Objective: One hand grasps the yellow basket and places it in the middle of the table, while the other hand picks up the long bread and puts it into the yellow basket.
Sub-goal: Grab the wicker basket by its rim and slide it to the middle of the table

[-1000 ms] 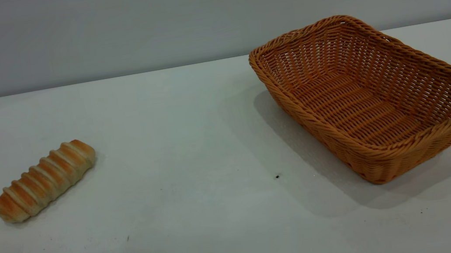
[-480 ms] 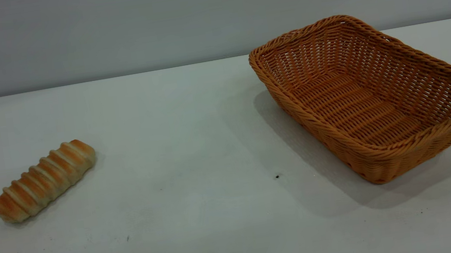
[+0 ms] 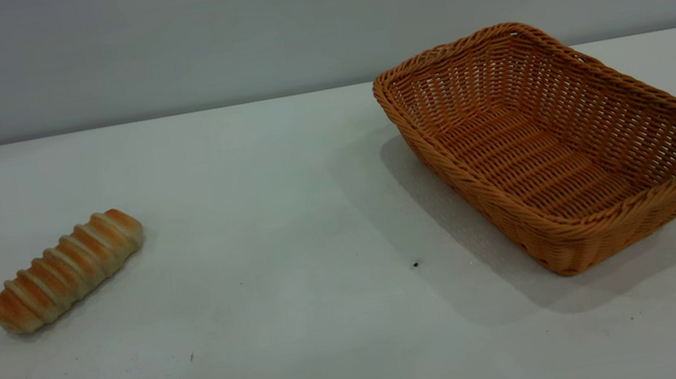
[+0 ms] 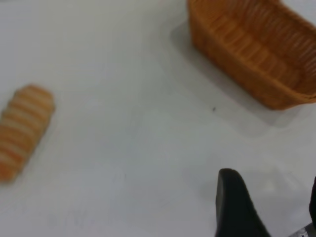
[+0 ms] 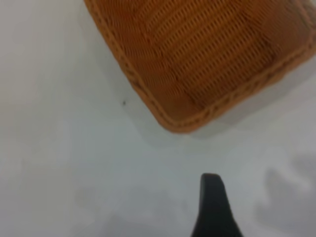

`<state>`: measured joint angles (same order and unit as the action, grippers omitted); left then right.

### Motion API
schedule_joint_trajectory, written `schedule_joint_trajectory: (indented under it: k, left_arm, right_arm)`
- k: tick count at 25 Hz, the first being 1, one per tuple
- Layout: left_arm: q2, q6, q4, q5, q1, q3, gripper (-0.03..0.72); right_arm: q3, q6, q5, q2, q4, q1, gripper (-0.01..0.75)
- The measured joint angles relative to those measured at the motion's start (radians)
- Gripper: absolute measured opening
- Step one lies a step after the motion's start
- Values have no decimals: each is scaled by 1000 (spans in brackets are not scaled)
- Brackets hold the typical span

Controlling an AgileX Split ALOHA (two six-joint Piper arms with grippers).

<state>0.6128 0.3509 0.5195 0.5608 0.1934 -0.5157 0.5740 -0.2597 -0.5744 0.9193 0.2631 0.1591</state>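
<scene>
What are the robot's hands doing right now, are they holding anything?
Left hand: open, holding nothing, above the table.
Right hand: open, holding nothing; it is near the basket, not touching it.

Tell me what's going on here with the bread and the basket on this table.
Nothing is being handled yet. The long bread lies on the table at its left side, and the yellow basket sits empty at the right side, not in the middle. The left gripper hovers above the bare table between them, open and holding nothing. Only one finger of the right gripper shows, above the table near a corner of the basket, touching nothing.
</scene>
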Motion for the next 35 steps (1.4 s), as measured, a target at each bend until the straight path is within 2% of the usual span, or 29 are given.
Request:
schedule_joint_trajectory:
  k: [7, 14, 19, 26, 35]
  left_arm:
    - [-2, 20, 7, -41, 54, 0, 418]
    - [-3, 46, -9, -46, 76, 0, 418]
    - [-3, 47, -16, -78, 76, 0, 418]
    - [-3, 49, -17, -124, 76, 0, 418]
    - [-3, 49, -55, -133, 76, 0, 418]
  right_arm:
    - [4, -79, 200, 253, 19, 0, 581]
    - [25, -171, 314, 515, 34, 0, 591]
    - [108, -176, 330, 665, 42, -1, 591]
    - [241, -184, 255, 759, 101, -72, 591]
    - [289, -244, 261, 872, 114, -76, 591]
